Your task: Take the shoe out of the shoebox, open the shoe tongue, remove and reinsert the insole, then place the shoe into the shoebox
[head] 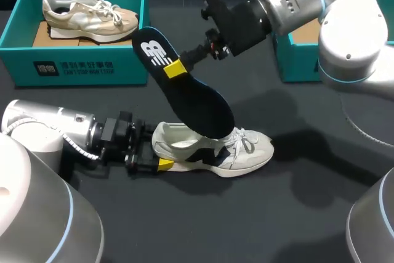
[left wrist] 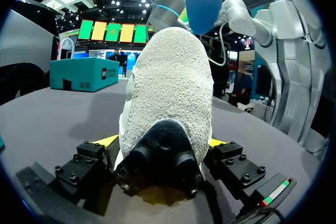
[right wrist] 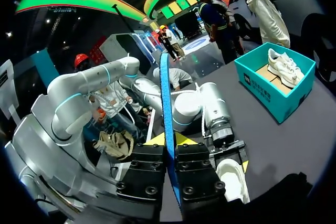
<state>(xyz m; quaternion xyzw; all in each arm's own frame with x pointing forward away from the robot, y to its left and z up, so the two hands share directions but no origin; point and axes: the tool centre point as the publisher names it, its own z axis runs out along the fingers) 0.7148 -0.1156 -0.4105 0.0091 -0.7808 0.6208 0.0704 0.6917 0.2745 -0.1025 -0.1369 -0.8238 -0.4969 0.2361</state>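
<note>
A white shoe lies on its sole on the dark table, toe to the right. My left gripper has the heel between its wide-set fingers, both yellow tips against its sides. My right gripper is shut on the heel half of a dark insole with a white logo. The insole slants down, and its toe end is in the air above the shoe. In the right wrist view the insole shows edge-on as a blue strip between the fingers, above the shoe.
A teal shoebox at the back left holds a beige shoe. A second teal box stands at the back right, partly behind my right arm. The table in front of the shoe is bare.
</note>
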